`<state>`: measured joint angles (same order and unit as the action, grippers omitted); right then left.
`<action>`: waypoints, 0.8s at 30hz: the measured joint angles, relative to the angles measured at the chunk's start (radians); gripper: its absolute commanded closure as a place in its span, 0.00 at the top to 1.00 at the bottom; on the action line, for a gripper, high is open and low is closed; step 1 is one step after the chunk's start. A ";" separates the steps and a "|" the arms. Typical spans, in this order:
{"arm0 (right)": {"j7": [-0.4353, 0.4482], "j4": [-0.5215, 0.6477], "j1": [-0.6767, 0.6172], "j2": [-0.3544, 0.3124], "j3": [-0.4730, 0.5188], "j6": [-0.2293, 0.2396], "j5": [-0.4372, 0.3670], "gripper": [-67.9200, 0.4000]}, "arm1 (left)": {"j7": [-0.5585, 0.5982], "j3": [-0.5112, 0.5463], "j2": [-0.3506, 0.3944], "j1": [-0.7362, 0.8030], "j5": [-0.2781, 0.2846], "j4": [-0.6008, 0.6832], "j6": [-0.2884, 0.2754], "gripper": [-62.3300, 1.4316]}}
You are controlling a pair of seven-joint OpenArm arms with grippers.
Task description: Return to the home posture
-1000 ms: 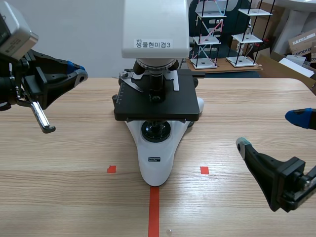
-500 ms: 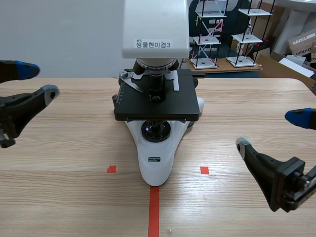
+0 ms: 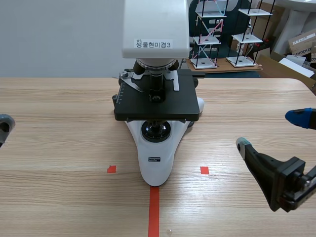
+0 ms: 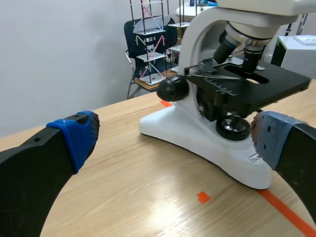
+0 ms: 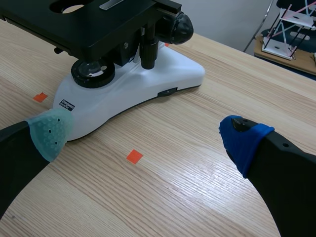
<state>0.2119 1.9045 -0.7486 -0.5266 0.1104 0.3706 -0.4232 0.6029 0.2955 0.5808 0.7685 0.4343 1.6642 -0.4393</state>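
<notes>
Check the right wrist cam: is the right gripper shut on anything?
No, the right gripper is open, with only bare table between its spread fingers and the microscope ahead of it.

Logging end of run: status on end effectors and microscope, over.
Left end effector open, empty, at table's left edge. Right end effector open, empty, right of microscope. Microscope upright mid-table, untouched. Nothing in the way.

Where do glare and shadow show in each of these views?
Left wrist view: a pale sheen on the table ahead of the open left gripper, beside the microscope. Scene view: even light, with the stage shading the base below it. Right wrist view: a pale glare on the table beside the blue-tipped finger, and a thin shadow along the microscope's base, ahead of the open right gripper.
</notes>
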 measured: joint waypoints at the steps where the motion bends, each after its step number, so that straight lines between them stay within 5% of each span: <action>1: 0.000 0.000 0.000 0.000 0.000 0.000 0.000 0.97 | 0.000 0.000 -0.014 0.015 -0.007 0.016 0.000 1.00; 12: 0.000 0.000 0.000 0.000 0.000 0.000 0.000 0.97 | -0.007 0.000 -0.155 0.132 -0.097 0.161 0.001 1.00; 16: 0.000 0.000 0.000 0.000 0.000 0.000 0.000 0.97 | -0.011 0.000 -0.159 0.131 -0.105 0.161 0.014 1.00; 20: 0.000 0.000 0.000 0.000 0.000 0.000 0.000 0.97 | -0.035 0.000 -0.156 0.130 -0.182 0.159 0.060 1.00; 24: 0.000 0.000 0.000 0.000 0.000 0.000 0.000 0.97 | -0.037 0.000 -0.156 0.129 -0.180 0.159 0.073 1.00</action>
<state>0.2119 1.9045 -0.7486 -0.5266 0.1104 0.3706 -0.4229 0.5655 0.2951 0.4244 0.8974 0.2539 1.8233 -0.3660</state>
